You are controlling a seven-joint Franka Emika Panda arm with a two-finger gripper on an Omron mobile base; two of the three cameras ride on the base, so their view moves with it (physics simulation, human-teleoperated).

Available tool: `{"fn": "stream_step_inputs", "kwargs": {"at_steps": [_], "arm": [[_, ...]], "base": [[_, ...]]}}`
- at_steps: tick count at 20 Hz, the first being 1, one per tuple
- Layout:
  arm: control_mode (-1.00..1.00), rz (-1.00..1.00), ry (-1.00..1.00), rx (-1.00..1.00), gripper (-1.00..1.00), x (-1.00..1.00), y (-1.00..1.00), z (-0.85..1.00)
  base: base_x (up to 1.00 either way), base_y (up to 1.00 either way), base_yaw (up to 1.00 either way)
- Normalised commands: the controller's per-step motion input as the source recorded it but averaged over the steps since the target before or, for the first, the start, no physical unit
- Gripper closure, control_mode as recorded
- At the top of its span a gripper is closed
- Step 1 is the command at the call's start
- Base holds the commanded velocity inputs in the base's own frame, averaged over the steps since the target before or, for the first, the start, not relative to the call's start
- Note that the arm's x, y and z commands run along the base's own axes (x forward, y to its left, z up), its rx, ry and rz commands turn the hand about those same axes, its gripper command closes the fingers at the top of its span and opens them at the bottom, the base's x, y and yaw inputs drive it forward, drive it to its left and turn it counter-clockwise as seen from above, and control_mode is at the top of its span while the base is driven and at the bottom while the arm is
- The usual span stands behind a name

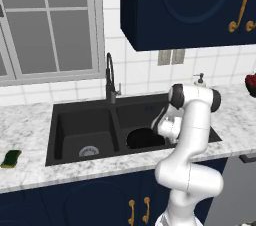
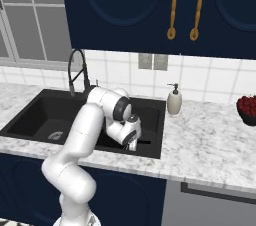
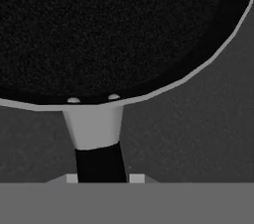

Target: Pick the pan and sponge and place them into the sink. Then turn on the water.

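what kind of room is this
A rendered home kitchen, by the look of it: a black double sink with a tall faucet set in a marble counter, navy cabinets above, and a pan in the sink.

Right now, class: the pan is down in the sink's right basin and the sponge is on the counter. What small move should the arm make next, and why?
Probably open the gripper fully and lift clear. The pan already sits in the right basin of the sink, its handle between the fingertips, and the sponge waits on the counter to the left.
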Motion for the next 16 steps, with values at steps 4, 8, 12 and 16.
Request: {"fn": "stream_step_inputs", "kwargs": {"at_steps": [4,8,12,16], "arm": [[-1.00,0.00,0.00,0.00,-1.00,0.20,0.07,-0.32],[-1.00,0.00,0.02,0.00,-1.00,0.07,0.16,-0.05],[-1.00,0.00,0.08,0.00,-1.00,0.00,0.02,0.58],[-1.00,0.00,0.03,0.00,-1.00,-0.03,0.00,0.97]], "base": [[0.00,0.00,0.00],[0.00,0.00,0.00],[0.00,0.00,0.00],[0.00,0.00,0.00]]}}
